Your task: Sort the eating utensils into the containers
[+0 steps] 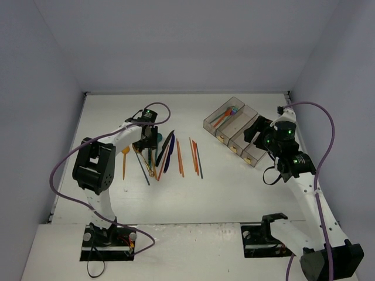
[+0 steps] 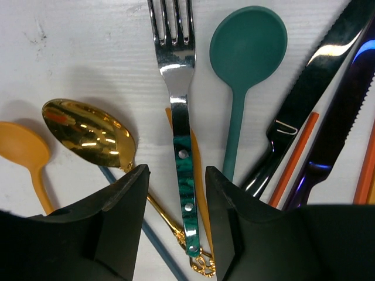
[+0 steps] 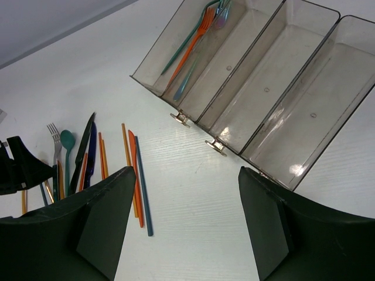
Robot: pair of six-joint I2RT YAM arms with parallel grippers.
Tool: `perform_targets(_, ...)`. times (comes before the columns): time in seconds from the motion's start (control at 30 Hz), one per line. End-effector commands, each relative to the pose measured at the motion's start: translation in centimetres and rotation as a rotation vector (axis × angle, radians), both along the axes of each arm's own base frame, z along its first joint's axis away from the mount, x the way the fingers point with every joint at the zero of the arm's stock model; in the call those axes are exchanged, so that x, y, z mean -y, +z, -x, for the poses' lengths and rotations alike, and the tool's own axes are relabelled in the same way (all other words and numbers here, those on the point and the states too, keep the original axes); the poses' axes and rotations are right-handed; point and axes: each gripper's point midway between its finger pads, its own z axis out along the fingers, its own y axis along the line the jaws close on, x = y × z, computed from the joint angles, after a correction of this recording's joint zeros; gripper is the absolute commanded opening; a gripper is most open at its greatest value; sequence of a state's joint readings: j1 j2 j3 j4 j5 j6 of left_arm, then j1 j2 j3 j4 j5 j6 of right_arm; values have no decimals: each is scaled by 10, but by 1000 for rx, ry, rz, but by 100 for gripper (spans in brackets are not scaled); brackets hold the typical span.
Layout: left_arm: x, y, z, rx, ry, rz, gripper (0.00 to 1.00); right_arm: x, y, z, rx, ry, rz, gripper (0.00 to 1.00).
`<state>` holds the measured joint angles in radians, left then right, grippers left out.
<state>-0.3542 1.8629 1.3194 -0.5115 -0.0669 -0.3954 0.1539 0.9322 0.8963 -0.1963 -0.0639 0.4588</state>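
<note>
Evidently lining up a grasp, the left gripper (image 2: pixel 177 174) hangs open astride the teal-handled fork (image 2: pixel 174 70) among loose utensils (image 2: pixel 249 44); the right gripper (image 3: pixel 186 174) hovers open near the 4 containers (image 3: pixel 266 88), ready to receive

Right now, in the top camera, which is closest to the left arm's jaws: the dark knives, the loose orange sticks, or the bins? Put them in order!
1. Dark knives: just right of the left arm's jaws.
2. Orange sticks: mid-table, farther right.
3. Bins: far right, by the other arm.
</note>
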Motion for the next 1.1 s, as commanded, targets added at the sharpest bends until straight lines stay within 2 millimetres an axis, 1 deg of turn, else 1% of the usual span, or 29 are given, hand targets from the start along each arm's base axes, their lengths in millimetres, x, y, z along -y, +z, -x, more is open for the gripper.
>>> perform_targets(0.0, 9, 17, -26, 74, -5, 21, 38, -1, 8, -2, 36, 8, 1, 68)
perform_targets(0.1, 11, 13, -33, 71, -2, 17, 35, -1, 6, -1, 29, 10, 2, 68)
perform_targets(0.47, 6, 5, -57, 77, 26, -27, 33, 0, 0, 0, 14, 6, 4, 69)
perform_targets(0.57, 4, -1, -59, 62, 34, -31, 31, 0, 1, 1, 17, 4, 5, 69)
perform_targets(0.73, 1, -9, -55, 34, 45, -37, 27, 1, 4, 1, 22, 2, 7, 69)
perform_targets(0.93, -1, -15, -43, -4, 62, -39, 21, 0, 5, 1, 21, 3, 2, 69)
perform_targets(1.07, -6, -18, -40, -18, 67, -61, 7, 0, 4, 1, 18, 4, 6, 69)
